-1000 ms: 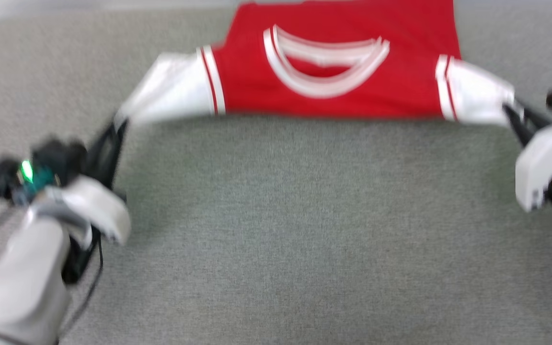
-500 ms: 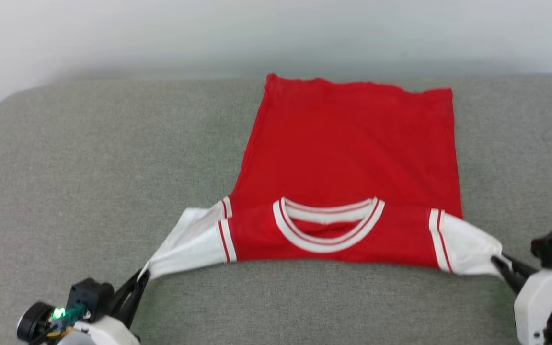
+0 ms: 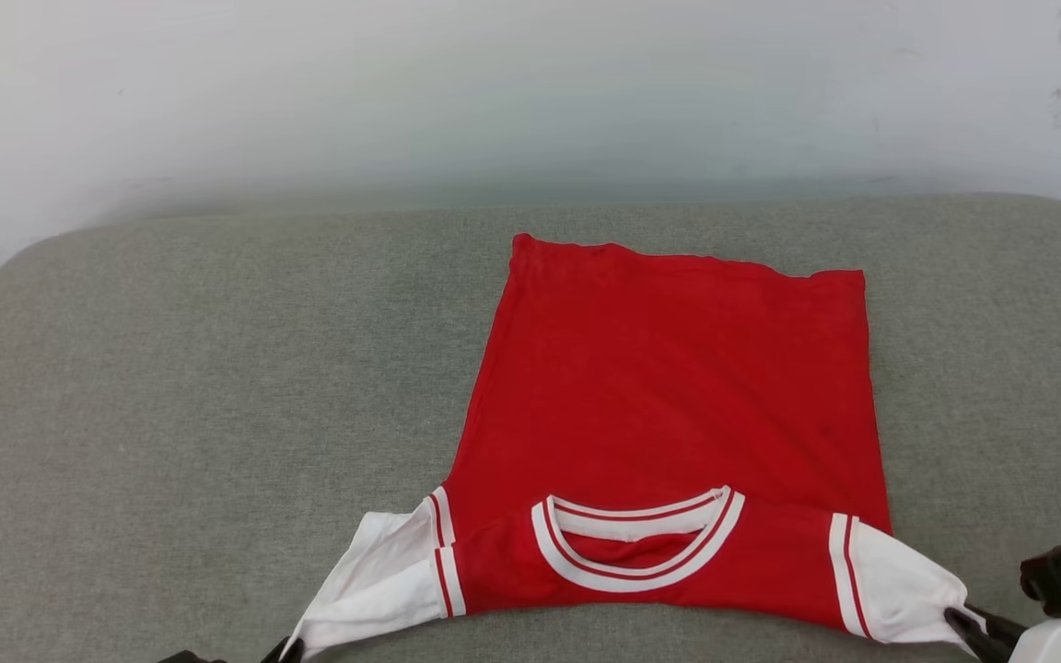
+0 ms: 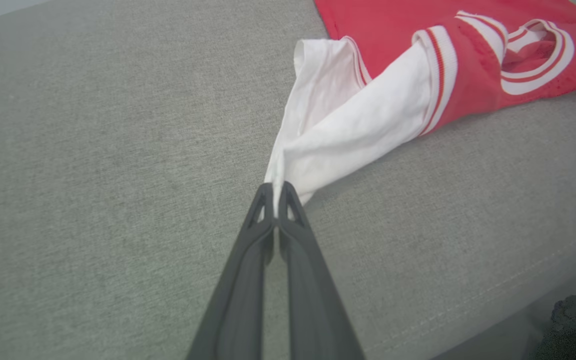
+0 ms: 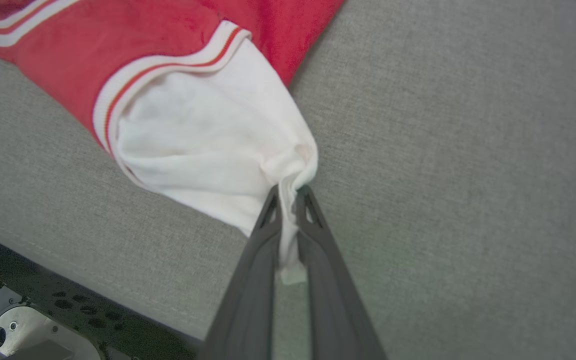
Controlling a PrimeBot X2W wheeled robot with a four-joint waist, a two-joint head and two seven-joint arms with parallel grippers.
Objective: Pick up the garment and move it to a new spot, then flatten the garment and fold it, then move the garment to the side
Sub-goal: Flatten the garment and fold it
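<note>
Red cloth, judged soft, light and limp: the garment (image 3: pixel 678 387) is spread on the grey cushion (image 3: pixel 171 414). Its sleeve tips are clamped tight by the left gripper (image 4: pixel 275 192) and right gripper (image 5: pixel 288 195); hems are judged the firmest holds.

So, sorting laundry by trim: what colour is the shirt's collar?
Collar: white with red stripes; head view.

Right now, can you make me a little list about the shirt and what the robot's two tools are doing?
garment: red, white sleeves, no print showing
resting on: grey cushion
collar: at the end nearest the robot
left tool: shut on the tip of the left sleeve
right tool: shut on the tip of the right sleeve
</note>
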